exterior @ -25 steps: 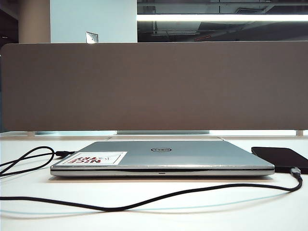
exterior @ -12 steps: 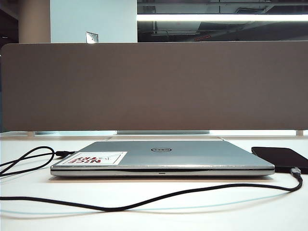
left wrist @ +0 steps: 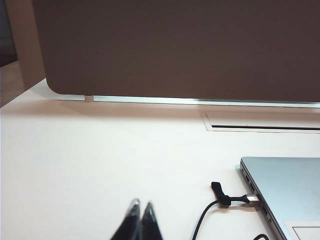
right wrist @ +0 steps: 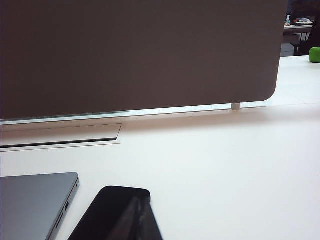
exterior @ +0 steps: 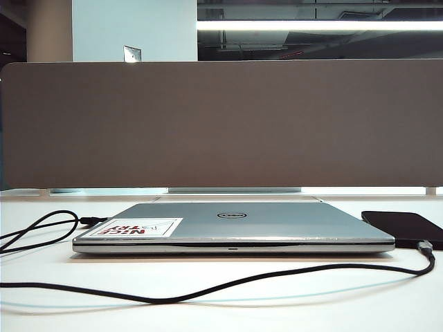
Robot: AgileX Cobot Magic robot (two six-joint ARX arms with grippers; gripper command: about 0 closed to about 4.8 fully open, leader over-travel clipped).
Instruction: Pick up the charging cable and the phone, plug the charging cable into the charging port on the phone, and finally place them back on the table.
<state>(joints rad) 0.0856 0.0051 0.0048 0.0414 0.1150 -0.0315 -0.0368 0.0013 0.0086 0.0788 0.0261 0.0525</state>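
Nothing has shifted on the desk (exterior: 221, 304) since a second ago. Cable (exterior: 208, 289) snakes across the front, its plug (exterior: 425, 245) just beside the phone (exterior: 405, 226). Right gripper (right wrist: 141, 220), fingers pressed together and empty, hangs just short of the phone's near end. Left gripper (left wrist: 141, 220), not quite closed, sits near the cable's other end, plugged into the laptop (left wrist: 287, 192). Risks, as I read it: that tethered end could tug the cord taut and jerk the plug off line; the glossy phone may slide under a pinch. Laptop crowds the phone's inner side; divider (exterior: 221, 124) walls off the back.
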